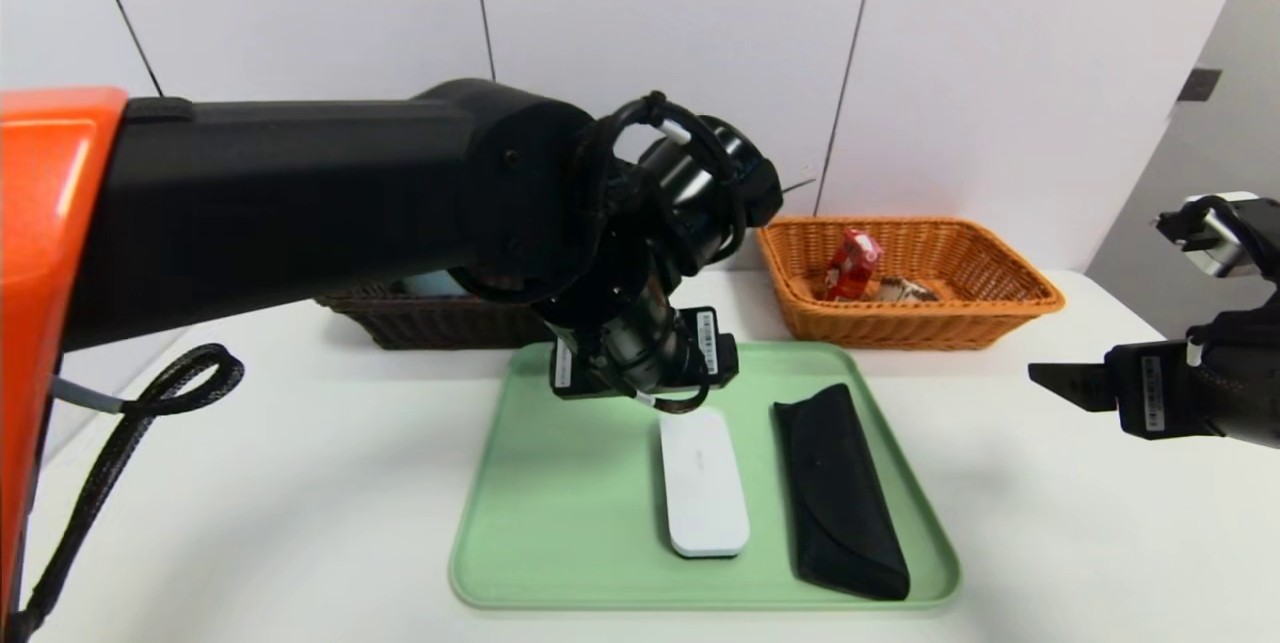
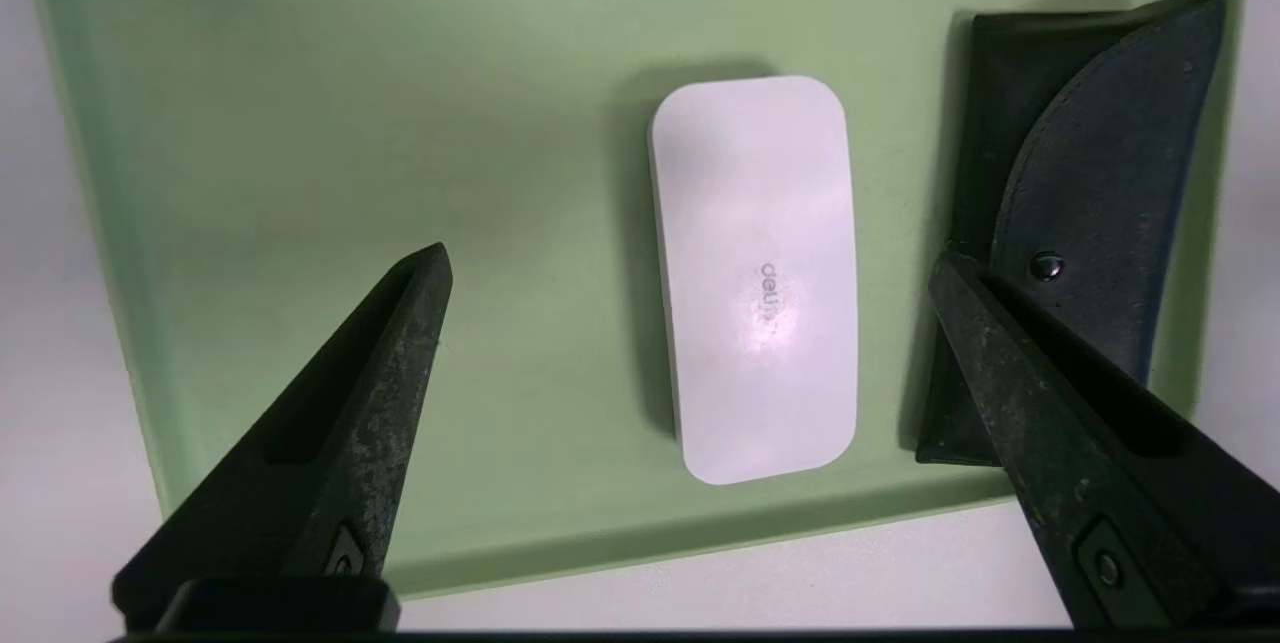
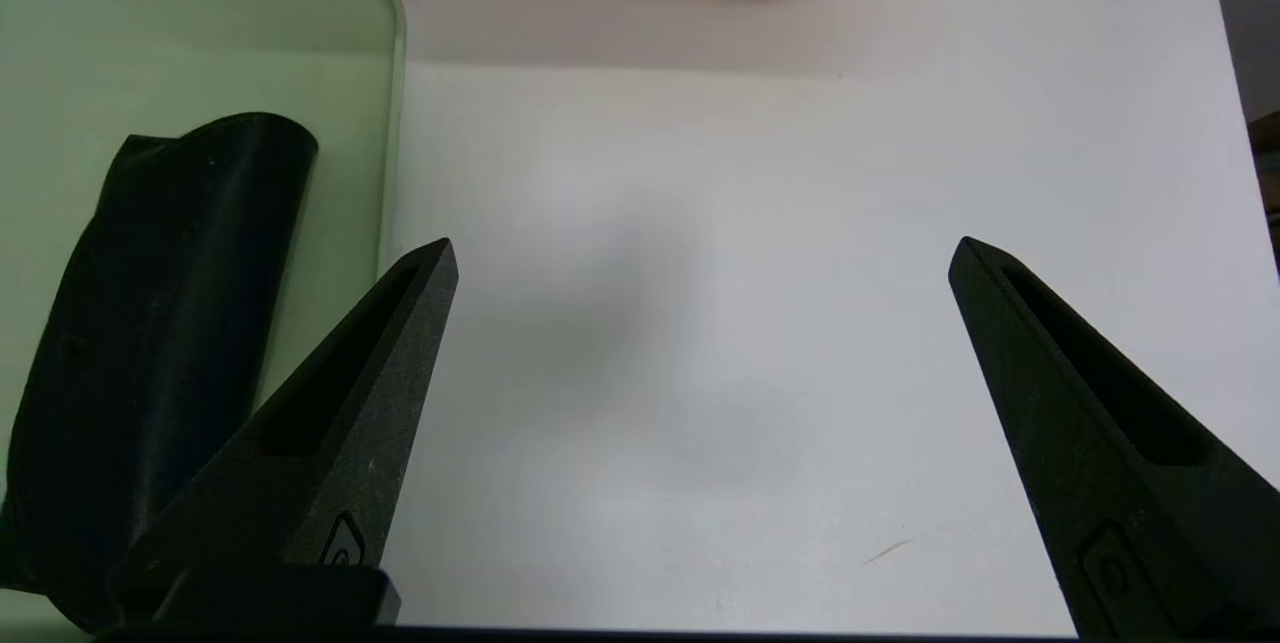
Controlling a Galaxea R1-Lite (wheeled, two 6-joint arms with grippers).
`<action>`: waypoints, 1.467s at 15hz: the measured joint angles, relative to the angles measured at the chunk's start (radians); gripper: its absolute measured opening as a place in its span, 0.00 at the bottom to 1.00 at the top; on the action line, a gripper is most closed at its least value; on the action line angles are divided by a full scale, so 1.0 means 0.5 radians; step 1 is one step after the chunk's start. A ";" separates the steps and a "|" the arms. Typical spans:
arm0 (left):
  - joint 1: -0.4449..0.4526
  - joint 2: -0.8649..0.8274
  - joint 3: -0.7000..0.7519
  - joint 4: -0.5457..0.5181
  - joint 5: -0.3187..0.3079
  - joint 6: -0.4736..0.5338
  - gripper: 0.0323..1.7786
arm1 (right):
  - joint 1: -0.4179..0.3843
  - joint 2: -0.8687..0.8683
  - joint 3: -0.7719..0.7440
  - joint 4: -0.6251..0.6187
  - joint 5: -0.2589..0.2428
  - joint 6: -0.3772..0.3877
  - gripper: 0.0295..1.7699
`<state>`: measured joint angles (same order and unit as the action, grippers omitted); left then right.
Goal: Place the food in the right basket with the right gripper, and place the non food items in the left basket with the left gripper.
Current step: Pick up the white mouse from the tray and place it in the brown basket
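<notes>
Nearest the robot, a pale green plastic tray (image 1: 560, 523) lies on the white table (image 1: 300, 483). On it a flat white rounded oblong case (image 1: 703, 483) and a long black soft pouch (image 1: 838, 488) lie side by side, apart, the pouch close to the tray's right rim.

The left gripper (image 2: 690, 268) hangs above the case with its pointed fingers (image 2: 400, 343) spread wide and holding nothing; in the head view its own wrist hides them. The right gripper (image 3: 700, 253), out to the right over bare table, is likewise wide open and empty, its arm cut off by the head view's edge.

Beyond the tray, the orange-tan woven wicker basket (image 1: 1000, 308) holds a small red drink carton (image 1: 851, 263) and a brownish item beside it, too small to make out. The dark brown woven wicker basket (image 1: 430, 323) is mostly hidden behind the left arm; something pale teal (image 1: 430, 285) peeks above its rim. Open tabletop lies on both sides of the tray.
</notes>
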<state>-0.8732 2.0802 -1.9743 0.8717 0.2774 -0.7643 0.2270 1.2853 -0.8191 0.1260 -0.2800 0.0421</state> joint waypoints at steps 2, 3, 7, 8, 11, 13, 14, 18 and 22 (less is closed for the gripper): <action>-0.036 0.036 0.000 -0.005 -0.002 -0.004 0.95 | -0.001 -0.004 0.003 -0.085 0.000 0.004 0.96; -0.055 0.048 0.001 -0.011 -0.003 -0.008 0.95 | -0.005 -0.009 0.008 -0.103 0.001 0.012 0.96; -0.116 0.091 0.001 -0.012 -0.005 -0.009 0.95 | -0.021 -0.031 0.072 -0.114 0.001 0.123 0.96; -0.123 0.099 0.001 -0.006 -0.004 -0.006 0.95 | -0.021 -0.035 0.093 -0.115 -0.003 0.122 0.96; -0.145 0.120 0.001 -0.001 -0.004 -0.003 0.95 | -0.023 -0.046 0.144 -0.115 -0.012 0.113 0.96; -0.147 0.142 0.000 -0.004 -0.003 -0.002 0.95 | -0.023 -0.051 0.160 -0.117 -0.015 0.118 0.96; -0.149 0.154 0.000 -0.007 -0.003 -0.003 0.95 | -0.023 -0.052 0.163 -0.117 -0.015 0.120 0.96; -0.150 0.213 0.000 -0.014 -0.004 0.003 0.95 | -0.024 -0.070 0.173 -0.117 -0.016 0.130 0.96; -0.150 0.285 -0.002 -0.017 -0.003 0.054 0.95 | -0.031 -0.084 0.194 -0.118 -0.016 0.129 0.96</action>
<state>-0.9481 2.2226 -1.9753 0.8630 0.2762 -0.7370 0.2115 1.2434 -0.7219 0.0668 -0.2881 0.1068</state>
